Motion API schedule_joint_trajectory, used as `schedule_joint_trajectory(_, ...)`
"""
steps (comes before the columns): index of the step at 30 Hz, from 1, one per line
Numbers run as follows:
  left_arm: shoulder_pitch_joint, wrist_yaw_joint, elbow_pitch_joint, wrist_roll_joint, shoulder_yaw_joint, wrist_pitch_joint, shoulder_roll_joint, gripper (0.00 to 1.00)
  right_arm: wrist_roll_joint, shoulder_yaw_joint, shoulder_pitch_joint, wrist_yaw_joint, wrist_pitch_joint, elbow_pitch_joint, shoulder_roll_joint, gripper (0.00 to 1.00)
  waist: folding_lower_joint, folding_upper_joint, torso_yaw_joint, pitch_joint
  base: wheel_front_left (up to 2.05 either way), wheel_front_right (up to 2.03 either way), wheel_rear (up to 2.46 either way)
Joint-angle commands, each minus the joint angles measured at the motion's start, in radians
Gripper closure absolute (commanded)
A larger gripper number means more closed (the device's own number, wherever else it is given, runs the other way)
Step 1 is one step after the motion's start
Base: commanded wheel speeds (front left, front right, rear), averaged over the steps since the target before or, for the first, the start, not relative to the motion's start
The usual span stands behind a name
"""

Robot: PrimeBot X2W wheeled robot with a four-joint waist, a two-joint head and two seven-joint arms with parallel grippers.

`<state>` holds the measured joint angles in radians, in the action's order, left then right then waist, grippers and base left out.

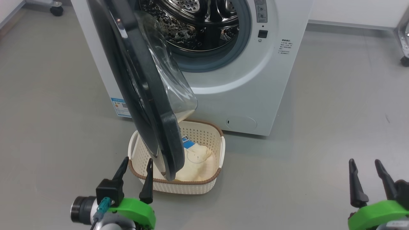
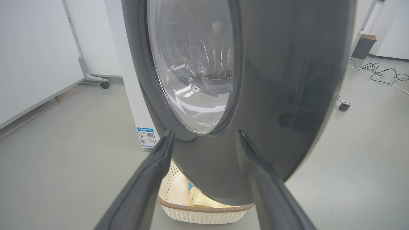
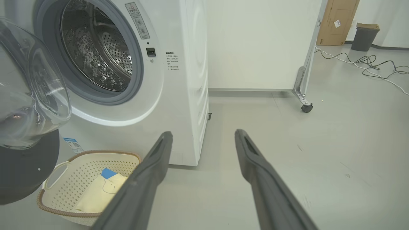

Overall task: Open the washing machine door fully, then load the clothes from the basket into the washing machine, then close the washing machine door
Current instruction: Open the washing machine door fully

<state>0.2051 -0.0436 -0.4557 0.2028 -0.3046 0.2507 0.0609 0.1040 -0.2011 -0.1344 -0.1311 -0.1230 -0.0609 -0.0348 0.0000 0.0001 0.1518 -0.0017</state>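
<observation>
The door (image 1: 140, 80) stands partway out from the washer (image 1: 243, 89), its lower edge hanging over the basket (image 1: 204, 188), which sits on the floor just in front of the washer. The clothes (image 1: 198, 163) lie in it. The left hand (image 1: 137, 159), fingers apart and empty, is near the door's outer face. The right hand (image 1: 364, 160), also spread and empty, is well apart from the washer. The door is likely stiff, heavy and slick, so push its dark rim, not the glass. The clothes look light and limp; pinch a top fold.
</observation>
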Motion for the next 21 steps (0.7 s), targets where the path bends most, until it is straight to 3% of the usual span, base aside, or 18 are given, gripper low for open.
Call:
schedule_joint_trajectory(1,0.032,0.005,0.025,-0.005,0.033,0.011,0.016,0.00,0.014,0.029,0.009,0.000,0.004,0.045,-0.016,0.00,0.0000,-0.0001,-0.001,0.001,0.00,0.00,0.00)
schedule_joint_trajectory(21,0.054,0.006,0.022,-0.007,0.037,0.011,0.014,0.00,0.023,0.038,-0.003,0.000,0.007,0.053,-0.016,0.00,0.0000,-0.0001,0.007,0.014,0.00,0.00,0.00)
